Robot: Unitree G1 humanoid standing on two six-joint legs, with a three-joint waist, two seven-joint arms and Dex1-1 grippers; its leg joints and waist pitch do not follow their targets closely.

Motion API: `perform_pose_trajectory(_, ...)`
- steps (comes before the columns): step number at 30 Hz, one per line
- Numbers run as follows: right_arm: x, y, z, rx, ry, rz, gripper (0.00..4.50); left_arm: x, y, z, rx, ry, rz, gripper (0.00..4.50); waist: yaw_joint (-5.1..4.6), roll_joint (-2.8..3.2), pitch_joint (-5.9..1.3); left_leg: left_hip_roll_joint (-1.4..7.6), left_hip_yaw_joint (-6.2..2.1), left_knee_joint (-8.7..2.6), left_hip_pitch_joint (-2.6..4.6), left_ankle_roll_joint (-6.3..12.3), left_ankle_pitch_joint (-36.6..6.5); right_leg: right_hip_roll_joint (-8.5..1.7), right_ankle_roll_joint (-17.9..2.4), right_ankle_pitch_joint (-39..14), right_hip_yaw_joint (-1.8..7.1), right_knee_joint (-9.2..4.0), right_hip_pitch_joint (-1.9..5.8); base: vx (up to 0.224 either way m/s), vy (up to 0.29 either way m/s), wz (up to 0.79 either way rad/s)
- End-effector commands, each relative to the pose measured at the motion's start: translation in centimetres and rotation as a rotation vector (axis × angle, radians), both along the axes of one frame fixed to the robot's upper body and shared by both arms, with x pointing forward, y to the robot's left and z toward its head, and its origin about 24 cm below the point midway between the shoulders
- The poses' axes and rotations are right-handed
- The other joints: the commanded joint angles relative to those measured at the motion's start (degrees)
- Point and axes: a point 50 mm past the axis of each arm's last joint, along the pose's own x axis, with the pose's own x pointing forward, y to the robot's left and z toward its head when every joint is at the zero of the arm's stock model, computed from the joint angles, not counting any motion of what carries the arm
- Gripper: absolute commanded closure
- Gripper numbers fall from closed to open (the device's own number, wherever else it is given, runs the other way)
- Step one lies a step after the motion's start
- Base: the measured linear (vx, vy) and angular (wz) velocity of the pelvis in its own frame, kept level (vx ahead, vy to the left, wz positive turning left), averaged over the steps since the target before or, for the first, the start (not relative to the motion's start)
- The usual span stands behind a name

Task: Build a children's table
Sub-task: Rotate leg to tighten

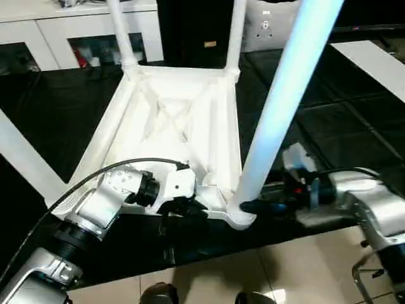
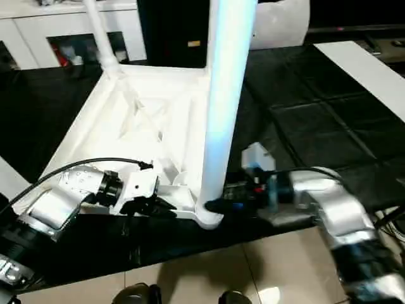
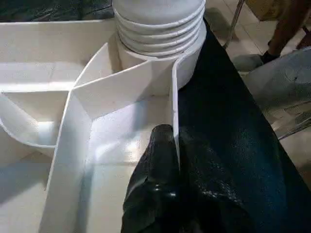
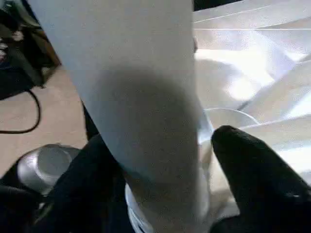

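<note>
Tabletop (image 1: 171, 120) lay upside down on the black counter (image 1: 329, 133), ribs up, two far legs (image 1: 123, 31) standing in their sockets. A nearer leg (image 2: 221, 107) rose from the near corner socket (image 2: 209, 218). The left claw (image 1: 186, 208) was pressed together, pinching the tabletop's near rim; the left wrist view showed that thin wall (image 3: 175, 121) caught between the black fingers (image 3: 155, 184). The right wrist view showed the right claw (image 4: 160, 170) straddling the leg's base, one finger either side; whether it gripped could not be told.
</note>
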Motion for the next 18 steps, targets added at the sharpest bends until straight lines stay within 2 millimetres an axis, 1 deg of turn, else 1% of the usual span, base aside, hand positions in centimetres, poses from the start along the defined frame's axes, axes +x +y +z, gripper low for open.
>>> perform_pose_trajectory(1,0.3,0.1,0.5,0.018,-0.004,0.010,1.66,-0.6,-1.0,0.4,0.016,-0.006,-0.104,4.50,0.01,-0.58,-4.03,3.49,-1.63,-4.26,1.58,2.57,-14.0,-3.48,-14.3,-14.7,2.45,-3.79,2.04,0.000,0.000,0.00)
perform_pose_trajectory(2,0.3,0.1,0.5,0.016,0.001,0.016,1.66,-0.6,-0.9,0.3,0.018,-0.006,-0.102,4.50,0.04,-0.61,-4.08,3.49,-1.64,-4.26,1.56,2.57,-13.7,-3.53,-14.4,-14.3,2.46,-3.75,2.11,0.000,0.000,0.00)
perform_pose_trajectory(3,0.3,0.1,0.5,0.015,0.002,0.018,1.82,-0.6,-0.9,0.3,0.018,-0.006,-0.101,4.50,0.04,-0.61,-4.08,3.49,-1.64,-4.26,1.56,2.57,-13.7,-3.53,-14.4,-14.3,2.46,-3.75,2.11,0.000,0.000,0.00)
perform_pose_trajectory(5,0.3,0.2,0.3,0.017,0.028,0.039,1.84,-0.4,-0.8,0.3,0.024,-0.005,-0.092,4.50,0.02,-0.62,-4.06,3.43,-1.64,-4.27,1.48,2.62,-13.7,-3.47,-14.5,-14.2,2.44,-3.71,2.15,0.000,0.000,0.00)
perform_pose_trajectory(8,0.2,0.2,0.2,0.017,0.045,0.056,2.22,-0.4,-0.7,0.3,0.031,-0.004,-0.090,4.50,0.01,-0.62,-3.91,3.46,-1.66,-4.36,1.52,2.35,-14.6,-3.55,-14.2,-15.8,2.46,-3.90,2.07,0.000,0.000,0.00)
perform_pose_trajectory(11,0.1,0.2,0.0,0.004,0.068,0.077,2.35,-0.4,-0.5,0.2,0.037,0.001,-0.085,4.50,-0.01,-0.59,-3.82,3.49,-1.71,-4.46,1.51,2.11,-14.7,-3.55,-14.0,-16.3,2.49,-3.94,1.99,0.000,0.000,0.00)
perform_pose_trajectory(12,0.0,0.2,-0.2,-0.003,0.079,0.085,2.35,-0.4,-0.4,0.1,0.040,0.004,-0.080,4.50,-0.02,-0.61,-3.81,3.48,-1.71,-4.46,1.56,2.04,-14.9,-3.55,-14.0,-16.4,2.48,-3.97,1.99,0.000,0.000,0.00)
perform_pose_trajectory(13,-0.1,0.2,-0.2,-0.007,0.090,0.092,2.39,-0.4,-0.4,0.1,0.041,0.009,-0.072,4.50,-0.01,-0.43,-3.63,3.51,-1.74,-4.53,1.54,1.93,-15.2,-3.55,-14.0,-16.7,2.52,-4.02,1.89,0.000,0.000,0.00)
perform_pose_trajectory(14,-0.2,0.2,-0.3,-0.006,0.093,0.093,2.40,-0.4,-0.4,0.1,0.040,0.009,-0.068,4.50,-0.03,-0.45,-3.65,3.51,-1.74,-4.58,1.56,1.84,-15.5,-3.52,-13.9,-16.9,2.51,-4.07,1.92,0.000,0.000,0.00)
perform_pose_trajectory(16,-0.4,0.2,-0.4,-0.005,0.106,0.095,2.41,-0.3,-0.3,0.0,0.032,0.016,-0.046,4.50,-0.05,-0.30,-3.49,3.52,-1.79,-4.71,1.58,1.50,-16.3,-3.48,-13.8,-17.1,2.54,-4.12,1.88,0.000,0.000,0.00)
perform_pose_trajectory(17,-0.4,0.2,-0.4,-0.005,0.109,0.095,2.41,-0.3,-0.3,0.0,0.030,0.018,-0.042,4.50,-0.04,-0.37,-3.52,3.52,-1.76,-4.69,1.62,1.47,-16.4,-3.46,-13.8,-17.0,2.55,-4.13,1.85,0.000,0.000,0.00)
perform_pose_trajectory(18,-0.7,0.4,-0.6,-0.002,0.122,0.089,2.41,-0.2,-0.4,0.0,0.018,0.025,-0.007,4.50,-0.02,-0.19,-3.31,3.54,-1.80,-4.79,1.66,1.30,-16.9,-3.51,-13.7,-17.5,2.58,-4.21,1.75,0.000,0.000,0.00)
